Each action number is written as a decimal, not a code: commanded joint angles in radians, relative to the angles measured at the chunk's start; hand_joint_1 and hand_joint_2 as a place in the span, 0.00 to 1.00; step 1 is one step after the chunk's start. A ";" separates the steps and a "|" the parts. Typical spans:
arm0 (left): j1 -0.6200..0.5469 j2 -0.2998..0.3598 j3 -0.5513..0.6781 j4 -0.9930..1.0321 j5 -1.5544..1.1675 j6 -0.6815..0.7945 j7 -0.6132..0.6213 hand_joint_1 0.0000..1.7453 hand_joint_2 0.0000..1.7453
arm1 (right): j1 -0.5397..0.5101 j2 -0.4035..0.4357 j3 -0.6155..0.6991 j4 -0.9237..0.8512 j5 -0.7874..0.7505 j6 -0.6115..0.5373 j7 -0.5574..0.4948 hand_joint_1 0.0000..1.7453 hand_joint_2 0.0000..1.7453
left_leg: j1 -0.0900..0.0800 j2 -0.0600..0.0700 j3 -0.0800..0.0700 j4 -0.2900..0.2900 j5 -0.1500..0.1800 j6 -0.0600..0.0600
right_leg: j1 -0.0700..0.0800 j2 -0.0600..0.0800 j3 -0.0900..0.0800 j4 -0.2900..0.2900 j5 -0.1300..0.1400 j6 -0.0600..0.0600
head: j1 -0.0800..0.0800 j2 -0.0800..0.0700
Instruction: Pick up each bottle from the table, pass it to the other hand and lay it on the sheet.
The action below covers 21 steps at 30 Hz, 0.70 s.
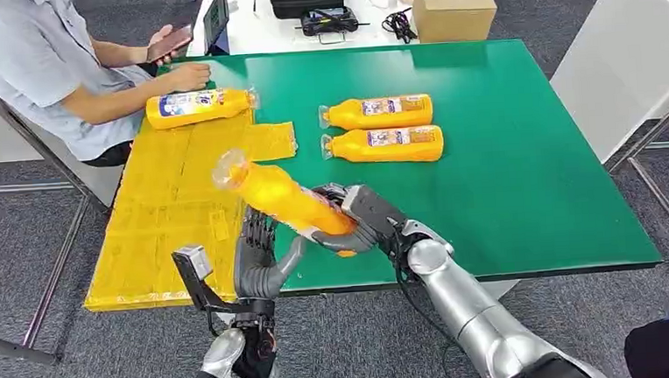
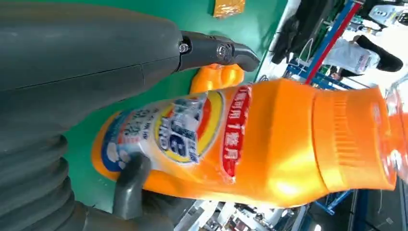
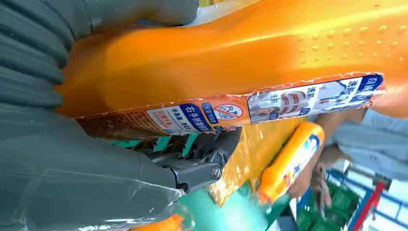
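1. Right hand grips the base end of an orange bottle, fingers wrapped round it, holding it tilted in the air over the near edge of the table, cap end up and pointing toward the sheet.
2. Left hand is raised just under the middle of the same bottle with its fingers spread. In the left wrist view the thumb lies against the label and a finger reaches over the far side, but the hand is open and does not grip the bottle.
3. Judged from this, the pass between hands is under way for this bottle, and laying it down is not yet done.
4. One bottle lies on its side at the far end of the yellow sheet, which covers the left part of the table. A seated person's hand rests just beside it.
5. Two more bottles lie side by side on the bare green table, right of the sheet, caps toward it. These appear left to do.
6. So roughly one bottle looks finished, one is in the hands, and two wait.
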 commanded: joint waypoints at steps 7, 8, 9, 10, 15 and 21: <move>-0.051 0.006 0.010 0.037 0.016 0.011 -0.013 0.00 1.00 | -0.140 -0.032 0.126 0.164 -0.013 0.103 0.004 0.86 1.00 | 0.000 0.001 0.003 0.000 -0.001 -0.001 | 0.000 0.000 0.003 0.000 -0.001 -0.002 | 0.000 0.000; -0.051 0.006 0.010 0.037 0.016 0.011 -0.013 0.00 1.00 | -0.140 -0.032 0.126 0.164 -0.013 0.103 0.004 0.86 1.00 | 0.000 0.001 0.006 0.000 -0.002 -0.002 | 0.000 0.001 0.006 0.000 -0.002 -0.003 | 0.000 0.000; -0.051 0.006 0.010 0.037 0.016 0.011 -0.013 0.00 1.00 | -0.140 -0.032 0.126 0.164 -0.013 0.103 0.004 0.86 1.00 | 0.000 0.000 0.002 0.000 0.000 -0.001 | 0.000 0.000 0.002 0.000 -0.001 -0.001 | 0.000 0.000; -0.051 0.006 0.010 0.037 0.016 0.011 -0.013 0.00 1.00 | -0.140 -0.032 0.126 0.164 -0.013 0.103 0.004 0.86 1.00 | 0.000 0.000 0.004 0.000 -0.001 -0.001 | 0.001 0.000 0.004 0.000 -0.001 -0.002 | 0.000 0.000; -0.051 0.006 0.010 0.037 0.016 0.011 -0.013 0.00 1.00 | -0.140 -0.032 0.126 0.164 -0.013 0.103 0.004 0.86 1.00 | 0.000 0.001 0.005 0.000 -0.001 -0.002 | 0.000 0.000 0.004 0.000 -0.002 -0.003 | 0.000 0.000; -0.056 -0.001 0.021 0.039 0.058 -0.020 -0.012 0.00 1.00 | -0.164 -0.049 0.175 0.137 -0.019 0.107 0.007 0.90 1.00 | 0.000 0.001 0.001 0.000 0.000 -0.001 | 0.000 0.000 0.001 0.001 -0.001 -0.001 | 0.000 0.000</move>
